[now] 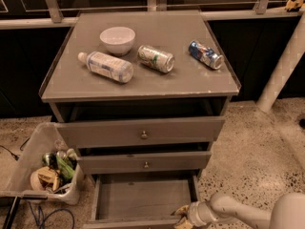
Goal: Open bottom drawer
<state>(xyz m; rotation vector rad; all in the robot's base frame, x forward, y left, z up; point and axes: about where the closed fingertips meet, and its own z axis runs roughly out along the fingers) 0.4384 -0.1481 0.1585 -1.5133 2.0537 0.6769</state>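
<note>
The bottom drawer of the grey cabinet is pulled out, showing its shallow empty grey tray; its front panel runs along the bottom edge of the view and its knob is out of sight. My gripper is at the drawer's front right corner, low in the view, with the white arm reaching in from the right. The middle drawer and the top drawer above it are shut, each with a small round knob.
On the cabinet top lie a white bowl, a plastic bottle, a green-white can and a blue can. A clear bin of rubbish stands to the left on the speckled floor. A white pole rises at right.
</note>
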